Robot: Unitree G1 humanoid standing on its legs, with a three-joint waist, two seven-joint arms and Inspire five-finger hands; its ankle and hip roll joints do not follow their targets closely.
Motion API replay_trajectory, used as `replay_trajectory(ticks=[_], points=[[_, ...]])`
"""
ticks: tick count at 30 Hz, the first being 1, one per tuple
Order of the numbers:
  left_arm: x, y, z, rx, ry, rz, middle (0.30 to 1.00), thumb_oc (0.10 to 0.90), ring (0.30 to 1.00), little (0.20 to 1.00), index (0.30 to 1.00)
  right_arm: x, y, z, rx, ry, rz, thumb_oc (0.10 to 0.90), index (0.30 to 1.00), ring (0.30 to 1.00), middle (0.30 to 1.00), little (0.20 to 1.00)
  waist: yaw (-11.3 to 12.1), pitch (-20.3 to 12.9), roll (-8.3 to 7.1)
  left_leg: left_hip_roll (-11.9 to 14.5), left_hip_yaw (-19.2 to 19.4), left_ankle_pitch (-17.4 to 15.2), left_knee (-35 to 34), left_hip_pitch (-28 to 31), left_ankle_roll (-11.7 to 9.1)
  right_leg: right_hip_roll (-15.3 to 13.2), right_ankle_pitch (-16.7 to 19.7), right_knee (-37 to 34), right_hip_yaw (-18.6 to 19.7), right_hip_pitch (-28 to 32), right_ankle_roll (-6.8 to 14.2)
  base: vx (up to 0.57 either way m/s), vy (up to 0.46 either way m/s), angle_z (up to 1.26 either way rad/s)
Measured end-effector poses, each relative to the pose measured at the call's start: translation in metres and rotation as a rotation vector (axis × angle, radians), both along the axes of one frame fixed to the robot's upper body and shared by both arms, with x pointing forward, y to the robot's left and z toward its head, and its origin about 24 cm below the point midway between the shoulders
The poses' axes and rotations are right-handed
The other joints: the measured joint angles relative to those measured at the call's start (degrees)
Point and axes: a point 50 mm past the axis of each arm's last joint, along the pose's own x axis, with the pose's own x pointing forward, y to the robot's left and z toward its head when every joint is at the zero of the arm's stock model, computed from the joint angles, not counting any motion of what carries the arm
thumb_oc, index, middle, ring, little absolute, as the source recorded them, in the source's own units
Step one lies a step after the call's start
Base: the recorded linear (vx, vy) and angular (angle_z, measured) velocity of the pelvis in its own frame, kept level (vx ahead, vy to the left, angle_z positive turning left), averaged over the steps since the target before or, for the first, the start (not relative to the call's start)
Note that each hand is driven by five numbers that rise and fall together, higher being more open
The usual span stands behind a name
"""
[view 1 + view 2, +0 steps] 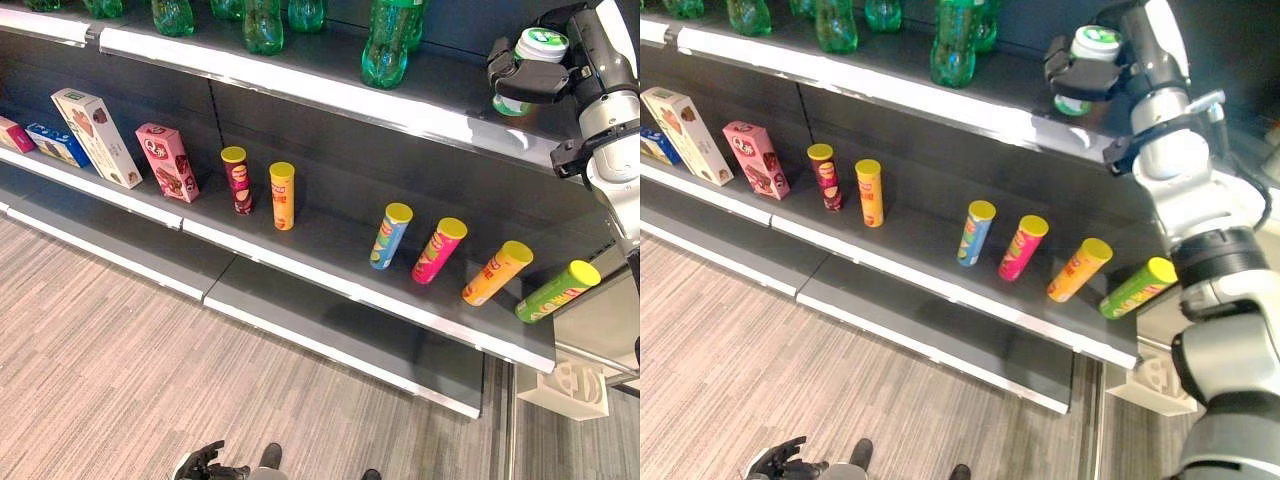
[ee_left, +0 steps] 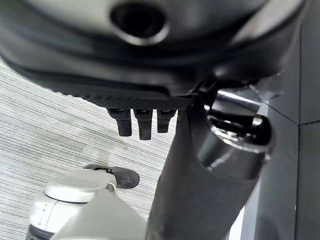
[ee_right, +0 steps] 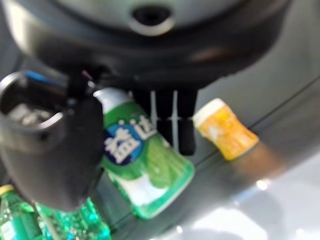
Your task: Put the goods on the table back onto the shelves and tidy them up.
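Shop shelving | right hand [image 1: 530, 78] curled round green gum jar [image 3: 142, 165] over top shelf [image 1: 300, 90] | step: placing | next: lower, release beside orange jar [image 3: 226, 129] | left hand [image 1: 200, 462] hangs low, relaxed

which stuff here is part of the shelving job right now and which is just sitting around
In the job: green gum jar, held in the right robot hand; upper shelf it is being placed on.

Just sitting: chip cans, snack boxes, green bottles, orange jar, left robot hand.
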Motion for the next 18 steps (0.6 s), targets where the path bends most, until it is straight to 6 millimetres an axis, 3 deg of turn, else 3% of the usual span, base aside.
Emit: replay_trajectory(ticks=[7, 18], points=[[0.007, -0.001, 0.002, 0.001, -0.018, -0.017, 0.9, 0.8, 0.9, 0.9, 0.9, 0.01, -0.002, -0.017, 0.09, 0.046, -0.013, 0.4, 0.3, 0.3, 0.3, 0.3, -0.7, -0.1, 0.21, 0.2, 0.3, 0.0, 0.0, 0.1, 0.0, -0.1, 0.0, 0.0, 0.1, -0.1, 0.0, 0.0, 0.0, -0.01], [0.005, -0.001, 0.001, 0.001, -0.013, -0.016, 0.9, 0.8, 0.9, 0.9, 0.9, 0.011, -0.009, -0.019, 0.121, 0.06, -0.04, 0.4, 0.3, 0.3, 0.3, 0.3, -1.1, -0.6, 1.05, 0.1, 0.6, 0.0, 0.0, 0.0, 0.0, -0.2, 0.0, 0.0, 0.2, -0.4, 0.0, 0.0, 0.0, 0.0]])
